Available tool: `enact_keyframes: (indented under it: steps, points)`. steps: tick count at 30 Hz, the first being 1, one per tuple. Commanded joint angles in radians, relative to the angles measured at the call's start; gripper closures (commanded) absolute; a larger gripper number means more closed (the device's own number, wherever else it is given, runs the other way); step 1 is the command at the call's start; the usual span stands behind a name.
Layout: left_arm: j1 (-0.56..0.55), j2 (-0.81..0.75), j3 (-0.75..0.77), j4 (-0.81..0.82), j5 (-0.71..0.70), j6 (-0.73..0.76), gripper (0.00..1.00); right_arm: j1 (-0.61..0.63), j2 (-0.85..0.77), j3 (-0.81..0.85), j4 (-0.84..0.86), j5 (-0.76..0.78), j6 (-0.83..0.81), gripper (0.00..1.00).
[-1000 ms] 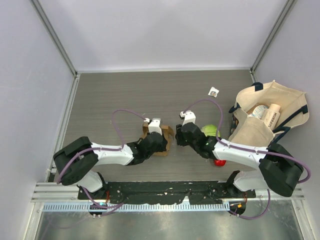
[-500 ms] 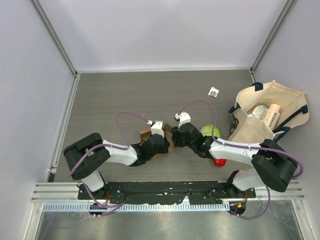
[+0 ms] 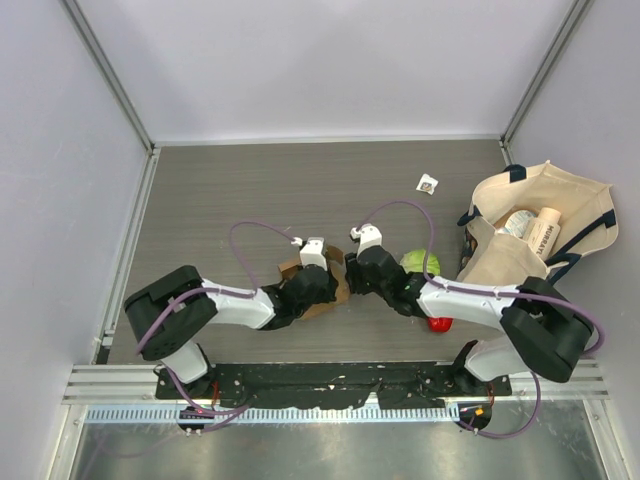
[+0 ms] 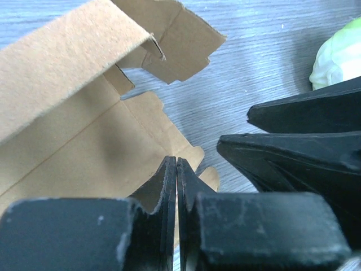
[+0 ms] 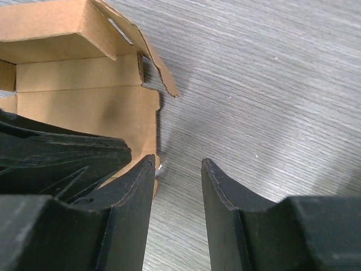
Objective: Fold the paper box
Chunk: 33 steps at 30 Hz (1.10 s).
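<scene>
Cardboard box [image 5: 79, 107], brown kraft, is lying half-erected on grey wood-grain table [image 5: 271, 84] — left gripper [image 4: 173, 162], jaws together, is apparently pinning its panel; right gripper [image 5: 176, 161], jaws apart, is hovering beside its edge.

Robot lab cell: white panel walls [image 3: 320, 70], aluminium frame posts [image 3: 110, 72], black mounting plate [image 3: 330, 380].

Your left arm [image 3: 235, 303] and right arm [image 3: 470, 300]: white links, black joints, purple cables [image 3: 400, 204]. Fingers [image 4: 158, 226] matte black, scuffed, maybe just dust.
</scene>
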Motion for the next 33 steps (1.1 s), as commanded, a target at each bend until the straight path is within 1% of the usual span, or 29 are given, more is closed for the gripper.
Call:
enact_keyframes:
  steps: [1, 2, 4, 6, 9, 10, 13, 15, 16, 19, 20, 21, 23, 24, 25, 26, 27, 29, 31, 33]
  points:
    - [0.005, -0.077, 0.015, -0.008, -0.062, 0.030, 0.93, -0.009, 0.045, 0.033, 0.039, 0.002, 0.041, 0.56]
    - [0.005, -0.114, 0.011, -0.037, -0.068, 0.039, 0.92, -0.011, 0.048, 0.023, 0.057, -0.025, 0.065, 0.57]
    - [0.005, -0.146, 0.005, -0.073, -0.074, 0.052, 0.85, -0.022, 0.054, -0.019, 0.131, -0.063, 0.108, 0.57]
    - [0.005, -0.189, -0.015, -0.111, -0.089, 0.047, 0.82, -0.023, 0.069, -0.043, 0.183, -0.088, 0.168, 0.57]
    - [0.005, -0.237, -0.043, -0.136, -0.103, 0.023, 0.82, -0.025, 0.126, -0.047, 0.226, -0.111, 0.210, 0.61]
    - [0.005, -0.245, -0.048, -0.136, -0.102, 0.021, 0.82, -0.025, 0.137, -0.050, 0.240, -0.129, 0.225, 0.65]
    - [0.005, -0.257, -0.051, -0.151, -0.106, 0.026, 0.82, -0.023, 0.164, -0.062, 0.281, -0.155, 0.262, 0.73]
    - [0.005, -0.257, -0.049, -0.173, -0.118, 0.026, 0.82, -0.016, 0.164, -0.079, 0.316, -0.172, 0.271, 0.75]
    - [0.005, -0.258, -0.051, -0.176, -0.123, 0.026, 0.82, -0.013, 0.166, -0.082, 0.327, -0.201, 0.282, 0.77]
    - [0.005, -0.258, -0.057, -0.171, -0.131, 0.027, 0.78, -0.003, 0.170, -0.097, 0.387, -0.258, 0.315, 0.81]
    - [0.005, -0.252, -0.057, -0.170, -0.132, 0.027, 0.75, -0.003, 0.167, -0.112, 0.402, -0.322, 0.328, 0.81]
    - [0.005, -0.248, -0.049, -0.171, -0.131, 0.029, 0.74, -0.003, 0.155, -0.123, 0.427, -0.335, 0.340, 0.81]
    - [0.005, -0.231, -0.038, -0.177, -0.123, 0.038, 0.72, -0.003, 0.097, -0.158, 0.451, -0.344, 0.372, 0.72]
    - [0.005, -0.225, -0.026, -0.176, -0.118, 0.041, 0.71, -0.003, 0.069, -0.162, 0.414, -0.320, 0.374, 0.67]
    - [0.005, -0.214, -0.022, -0.173, -0.112, 0.044, 0.71, -0.005, 0.004, -0.159, 0.368, -0.285, 0.371, 0.58]
    - [0.005, -0.194, -0.019, -0.168, -0.109, 0.046, 0.71, -0.005, -0.027, -0.148, 0.312, -0.189, 0.350, 0.54]
    - [0.005, -0.183, -0.014, -0.166, -0.106, 0.046, 0.74, -0.005, -0.055, -0.140, 0.216, -0.160, 0.330, 0.50]
    - [0.005, -0.160, -0.011, -0.150, -0.079, 0.043, 0.85, -0.006, -0.124, -0.123, 0.127, -0.114, 0.256, 0.49]
    - [0.005, -0.127, -0.012, -0.115, -0.056, 0.035, 0.87, -0.006, -0.144, -0.111, 0.096, -0.084, 0.189, 0.49]
    - [0.005, -0.096, -0.017, -0.081, -0.022, 0.021, 0.88, -0.006, -0.132, -0.079, 0.050, -0.068, 0.106, 0.52]
